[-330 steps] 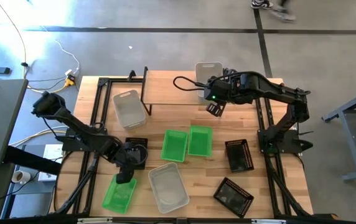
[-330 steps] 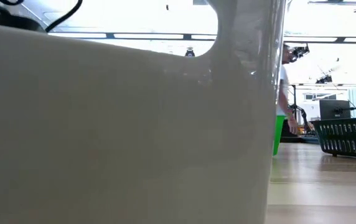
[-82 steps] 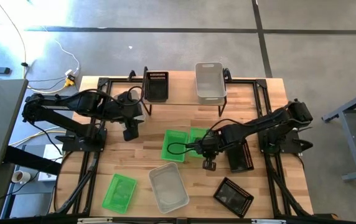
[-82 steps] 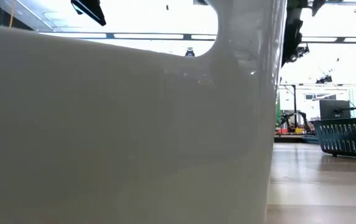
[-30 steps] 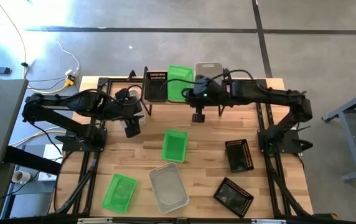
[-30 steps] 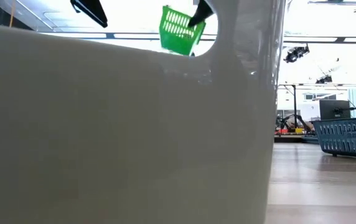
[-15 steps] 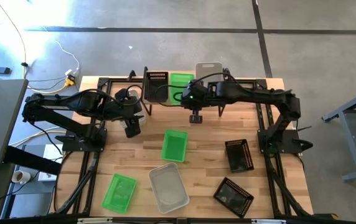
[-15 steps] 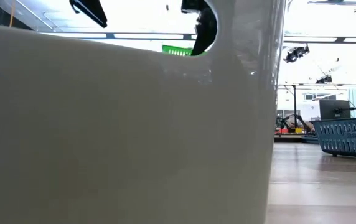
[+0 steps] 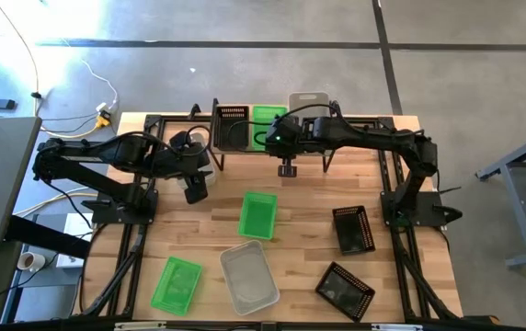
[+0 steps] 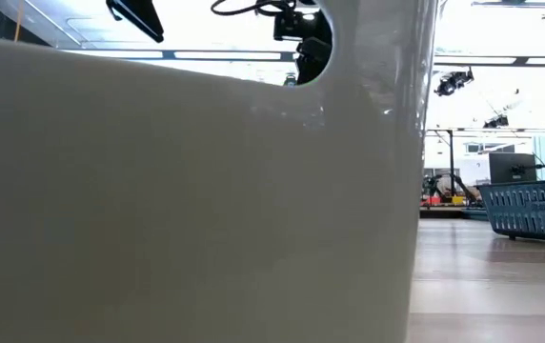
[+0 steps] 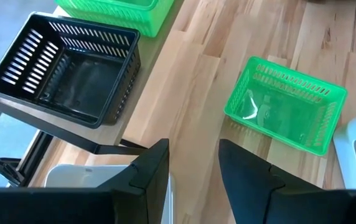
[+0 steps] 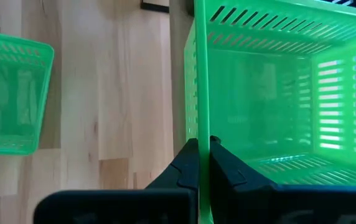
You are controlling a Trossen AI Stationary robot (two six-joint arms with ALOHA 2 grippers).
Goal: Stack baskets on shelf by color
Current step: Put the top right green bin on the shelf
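Wooden tabletop [image 9: 208, 234] under us carries the shelf [image 9: 272, 145] along its far edge, where we have a green basket [image 9: 267, 125] in the middle slot, between a black basket [image 9: 232, 127] on its left and a clear basket [image 9: 307, 99] on its right. Our right gripper [image 12: 199, 163] is clenched on the green basket's near rim. Our left gripper [image 11: 193, 163] hangs released over the table left of the shelf. Elsewhere on the table lie two more green baskets [image 9: 257, 215], two black baskets [image 9: 351, 229] at the right, and one clear basket [image 9: 248, 278] near the front.
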